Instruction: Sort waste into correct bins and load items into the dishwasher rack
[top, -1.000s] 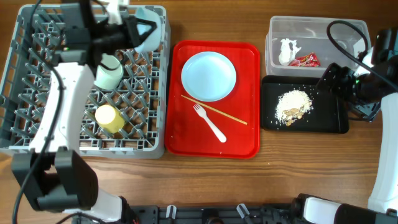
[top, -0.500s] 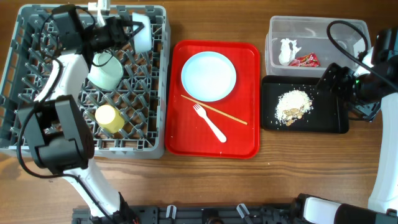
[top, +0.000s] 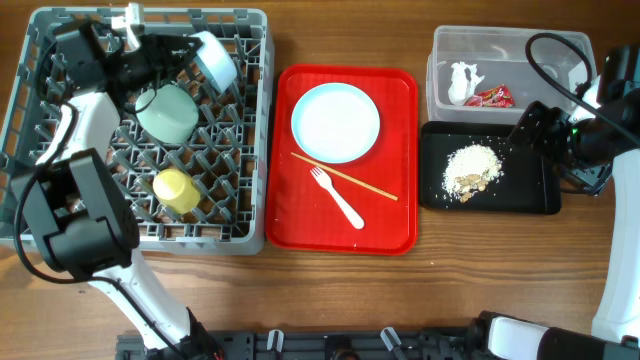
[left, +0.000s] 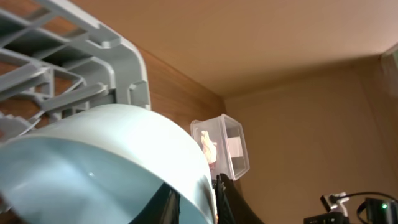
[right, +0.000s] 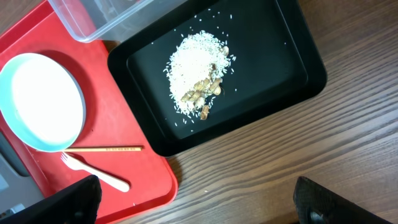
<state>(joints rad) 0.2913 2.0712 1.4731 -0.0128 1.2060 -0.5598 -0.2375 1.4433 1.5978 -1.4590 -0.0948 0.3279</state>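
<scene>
Along the upper edge, in the overhead view, of the large square grey plastic dishwasher rack (top: 230, 200), the pale blue bowl (top: 214, 60) lies tilted on its side. The left pincer (left: 198, 204) straddles the bowl's rim; whether it pinches cannot be told. The right pincer (right: 199, 208) hangs spread near the shallow black rectangular tray (right: 292, 43).

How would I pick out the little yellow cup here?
Seen from above, find the big grey rack on the left. The yellow cup sits toward its lower edge, apart from the two bowls at the far end. It alone is yellow, and smaller than the green bowl and the pale blue bowl.
</scene>
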